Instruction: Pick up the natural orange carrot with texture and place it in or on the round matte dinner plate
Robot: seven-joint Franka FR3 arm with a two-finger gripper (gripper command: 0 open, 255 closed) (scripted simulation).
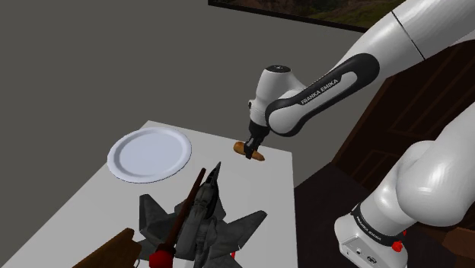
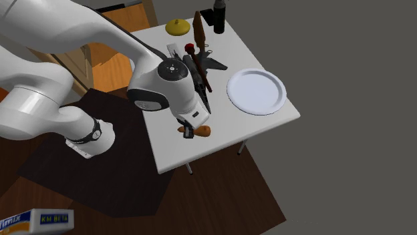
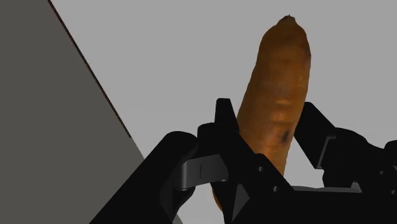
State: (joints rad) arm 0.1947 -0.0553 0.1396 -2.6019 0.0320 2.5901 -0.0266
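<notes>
A: What's the pincer doing?

B: I'm seeing the gripper [image 1: 250, 152] sitting right down on the carrot [image 1: 250, 150], near the table [image 1: 263, 190] edge closest to the stand. In the wrist view both fingers [image 3: 224, 124] are pressing on the carrot's flanks, so I'm reading it as clamped on the carrot at about mid-length.

A: Lifted?

B: I can't tell. In the shoulder view it's looking either on the tabletop or just off it.

A: Long axis?

B: In the shoulder view it's running roughly 10-to-4. The fingers are straddling it crosswise, with orange sticking out on both sides.

A: And the plate?

B: The white plate [image 1: 148, 154] is lying at 9 o'clock from the carrot in the shoulder view, well apart and bare. In the second exterior view it's showing at 2 o'clock from the gripper.

A: Anything in the lane?

B: The toy jet [image 1: 202, 221] is sitting at about 7 o'clock from the carrot. I'm judging it's off the straight line. I'm thinking raise first, then carry toward 9.
</notes>
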